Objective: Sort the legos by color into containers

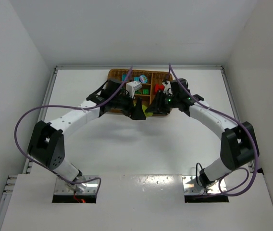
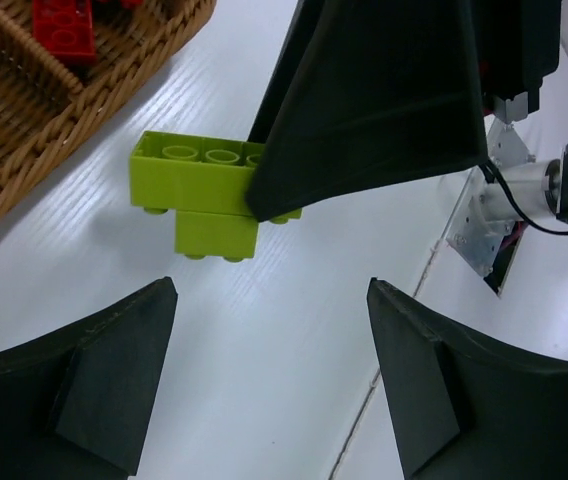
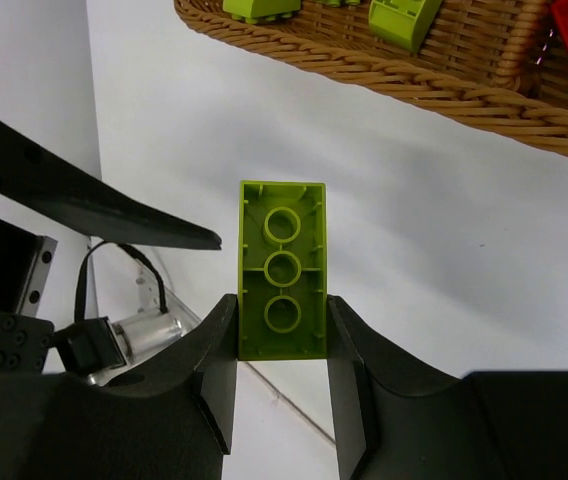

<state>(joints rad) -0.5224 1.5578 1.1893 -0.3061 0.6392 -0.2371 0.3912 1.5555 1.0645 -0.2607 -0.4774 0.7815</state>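
My right gripper (image 3: 282, 300) is shut on a lime-yellow lego (image 3: 282, 268), gripped by its long sides with its hollow underside facing the camera. It hangs above the white table just in front of the wicker tray (image 3: 434, 85). In the left wrist view the same lego (image 2: 196, 180) shows a shorter lime piece stuck to it, partly hidden by a right finger. My left gripper (image 2: 272, 330) is open and empty close beside it. From above, both grippers (image 1: 137, 113) (image 1: 153, 107) meet at the tray's (image 1: 115, 73) near edge.
The tray's compartments hold lime legos (image 3: 404, 20), red ones (image 2: 64, 25) (image 1: 158, 88), green ones (image 1: 146, 90) and light blue ones (image 1: 139, 78). White walls enclose the table on three sides. Purple cables arc from both arms.
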